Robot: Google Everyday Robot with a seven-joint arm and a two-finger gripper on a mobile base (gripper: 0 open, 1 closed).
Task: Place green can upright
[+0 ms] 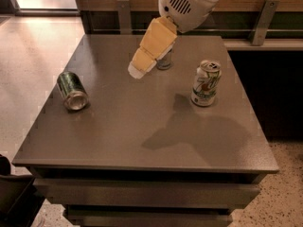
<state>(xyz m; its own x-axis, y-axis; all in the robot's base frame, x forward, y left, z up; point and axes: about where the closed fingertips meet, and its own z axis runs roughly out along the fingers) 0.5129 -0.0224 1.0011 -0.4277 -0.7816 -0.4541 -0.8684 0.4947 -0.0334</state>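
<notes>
The green can [72,90] lies on its side near the left edge of the grey table [142,126], its silver end facing the front. My gripper [140,68] hangs above the table's middle back, up and to the right of the green can and well apart from it. It holds nothing that I can see.
A white can with green and red print [206,83] stands upright at the right. Another can [164,60] stands at the back, mostly hidden behind my gripper. A wall rail with brackets [262,14] runs behind the table. Floor lies to the left.
</notes>
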